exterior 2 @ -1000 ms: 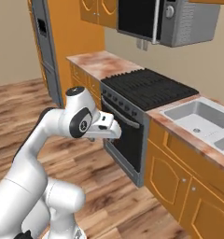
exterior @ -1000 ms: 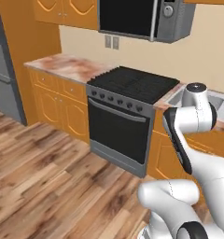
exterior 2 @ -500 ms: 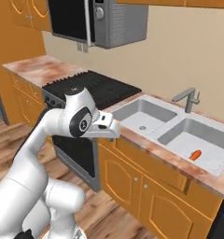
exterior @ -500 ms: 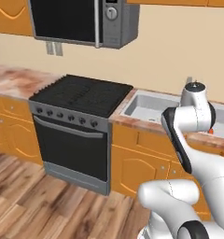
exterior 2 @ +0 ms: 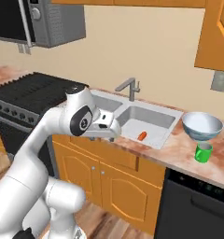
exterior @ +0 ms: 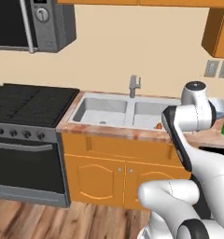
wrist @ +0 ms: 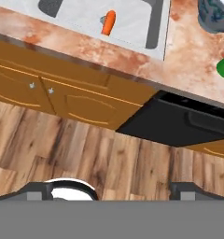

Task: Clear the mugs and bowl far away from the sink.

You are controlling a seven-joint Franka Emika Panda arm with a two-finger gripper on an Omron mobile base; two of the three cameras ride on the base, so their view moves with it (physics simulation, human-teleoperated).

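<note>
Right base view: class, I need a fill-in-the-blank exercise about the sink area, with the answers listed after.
1. The small orange thing lies inside the ____ basin of the sink.
2. The mug standing on the counter in front of the bowl is coloured ____.
3. The faucet stands at the ____ edge of the sink.

Answers: right; green; back

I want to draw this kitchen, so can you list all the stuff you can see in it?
sink: one, pale grey, two basins, set in the counter
faucet: one, grey metal, behind the sink
carrot-like thing: one, orange, in the right basin
bowl: one, pale blue-white, on the counter right of the sink
green mug: one, on the counter, in front of the bowl
stove: one, black, left of the sink
microwave: one, grey, above the stove
end effector: one, dark fingers, open, empty, above the floor, in front of the counter
</note>
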